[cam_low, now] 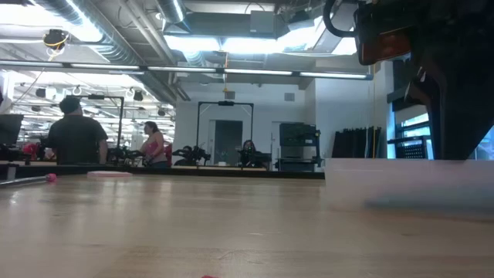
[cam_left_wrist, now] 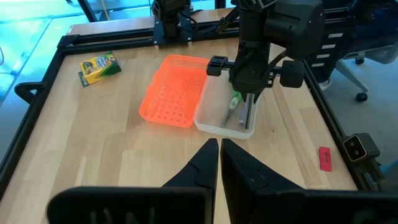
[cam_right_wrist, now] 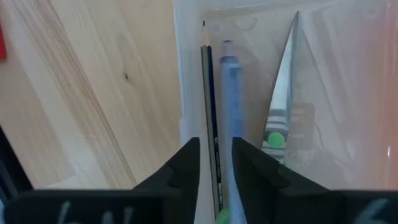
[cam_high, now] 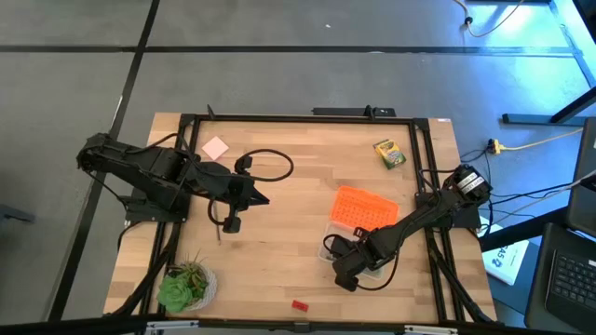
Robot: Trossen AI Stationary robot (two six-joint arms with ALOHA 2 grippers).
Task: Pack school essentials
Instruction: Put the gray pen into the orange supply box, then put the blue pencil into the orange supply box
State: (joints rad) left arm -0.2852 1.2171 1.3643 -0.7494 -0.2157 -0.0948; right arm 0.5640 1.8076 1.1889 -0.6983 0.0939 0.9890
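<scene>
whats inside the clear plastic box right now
Inside the clear plastic box lie green-handled scissors, a dark pencil and a blue pen. The right hand over it hides their lower ends.

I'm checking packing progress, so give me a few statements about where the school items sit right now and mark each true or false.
1. The green-handled scissors lie inside the clear box. True.
2. The crayon box is already in the clear box. False: it lies on the table, near the far edge.
3. The right gripper is above the clear box. True.
4. The red eraser sits on the orange lid. False: it lies on the bare table by the near edge.
5. The pink note pad is by the left gripper. True.
</scene>
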